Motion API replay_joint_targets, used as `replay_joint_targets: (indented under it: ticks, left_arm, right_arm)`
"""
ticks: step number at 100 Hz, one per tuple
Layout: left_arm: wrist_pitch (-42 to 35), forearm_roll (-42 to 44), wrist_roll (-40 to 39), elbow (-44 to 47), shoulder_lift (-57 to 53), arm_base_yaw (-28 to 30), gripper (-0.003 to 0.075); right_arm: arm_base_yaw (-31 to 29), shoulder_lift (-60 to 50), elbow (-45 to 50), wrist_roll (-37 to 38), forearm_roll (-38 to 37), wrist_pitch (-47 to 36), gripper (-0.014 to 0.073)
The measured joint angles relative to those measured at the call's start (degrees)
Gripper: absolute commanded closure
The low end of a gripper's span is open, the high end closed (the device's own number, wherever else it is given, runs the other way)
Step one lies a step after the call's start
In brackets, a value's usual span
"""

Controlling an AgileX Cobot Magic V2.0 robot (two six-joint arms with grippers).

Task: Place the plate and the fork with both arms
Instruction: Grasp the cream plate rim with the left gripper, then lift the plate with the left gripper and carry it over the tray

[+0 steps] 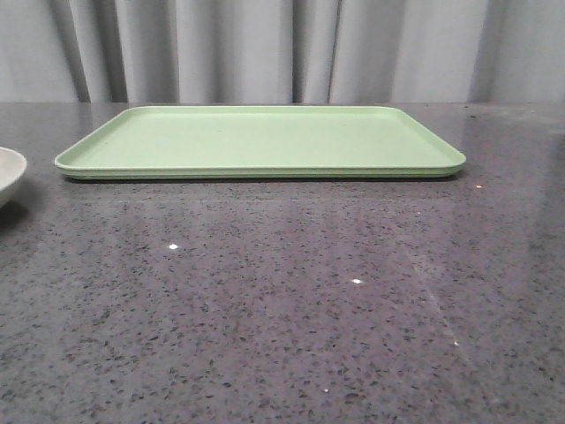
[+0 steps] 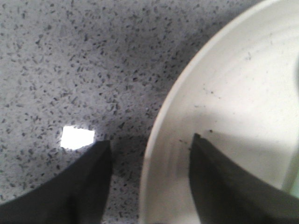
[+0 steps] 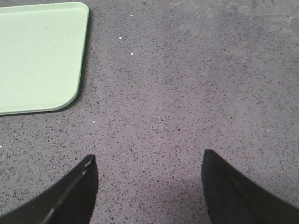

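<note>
The cream-white plate point(image 1: 7, 174) shows only as a sliver at the left edge of the front view, resting on the table. In the left wrist view the plate point(image 2: 233, 102) fills one side. My left gripper point(image 2: 150, 140) is open and straddles the plate's rim, one finger over the table, the other finger point(image 2: 219, 182) over the inside of the plate. My right gripper point(image 3: 148, 158) is open and empty above bare grey table. Part of the fork shows on the plate at the right edge of the left wrist view. Neither gripper shows in the front view.
A large flat light-green tray point(image 1: 260, 141) lies at the back middle of the speckled grey table; its corner shows in the right wrist view point(image 3: 42, 56). Grey curtains hang behind the table. A bright light reflection point(image 2: 77, 137) sits beside the left finger.
</note>
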Motion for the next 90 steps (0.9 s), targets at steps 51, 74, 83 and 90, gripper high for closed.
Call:
replay_joint_targets:
  ticks: [51,74,83,90]
  left_arm:
    - [-0.83,-2.27,0.0,-0.47,-0.06,0.1,0.0741]
    - [-0.49,-5.13,2.38,-0.47,-0.72,0.1,0.0741]
    - [0.37,-7.39,4.31,-0.25,-2.25,0.1,0.0741]
    - [1.48,-8.09,5.09,-0.24,-3.98,0.1,0.0741]
  right_arm:
    - [0.0,0.0,0.0,0.0,0.1,0.0,0.0107]
    - [0.0,0.0,0.0,0.0,0.1,0.0,0.0107]
    - [0.0,0.0,0.0,0.0,0.1,0.0,0.0107]
    - [0.0,0.0,0.0,0.0,0.1,0.04,0.0107]
